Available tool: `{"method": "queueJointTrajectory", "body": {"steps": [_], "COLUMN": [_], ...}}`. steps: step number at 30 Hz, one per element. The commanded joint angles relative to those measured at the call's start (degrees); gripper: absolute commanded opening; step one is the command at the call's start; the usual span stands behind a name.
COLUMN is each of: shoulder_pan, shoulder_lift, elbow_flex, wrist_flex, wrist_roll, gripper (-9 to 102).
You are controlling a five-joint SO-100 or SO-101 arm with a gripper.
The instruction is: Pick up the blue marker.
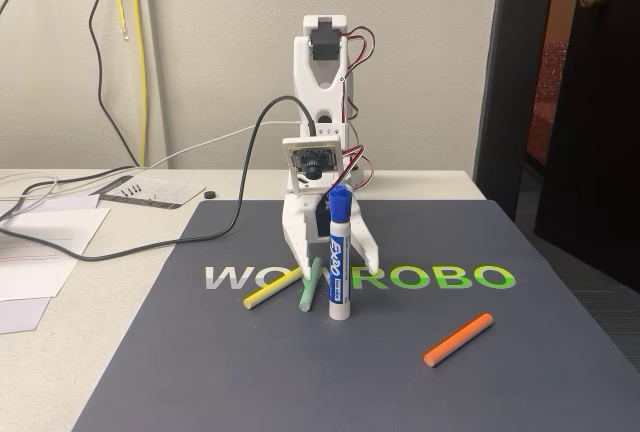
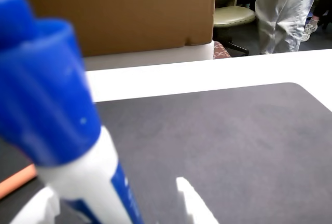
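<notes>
Even indoor light, blurred wrist close-up

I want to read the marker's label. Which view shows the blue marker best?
The fixed view: the blue marker stands upright and whole, sharp, label facing the camera, in front of the end effector. The wrist view shows its blurred cap and upper barrel, too close to read.

Green stick (image 1: 311, 285) beside marker (image 1: 340, 255) — right side open

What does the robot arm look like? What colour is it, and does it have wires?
The arm is made of chunky white plastic pieces. Thin red and black wires loop along its right side in the fixed view, and a thick black cable curves away to the left. A small camera sits in a square white frame. Two white fingers spread out at the bottom.
</notes>
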Motion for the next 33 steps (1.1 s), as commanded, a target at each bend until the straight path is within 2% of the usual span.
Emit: {"method": "queueJointTrajectory", "body": {"steps": [1,24,33], "shoulder_pan": [0.3,-2.5,-2.4], "shoulder_lift": [2.5,2.9,2.8], "elbow_flex": [0.6,1.1,1.1], "wrist_flex": [-1.4,-2.4,-2.4], "wrist_roll": [0.1,-1.5,-1.8], "gripper": [28,26,18]}}
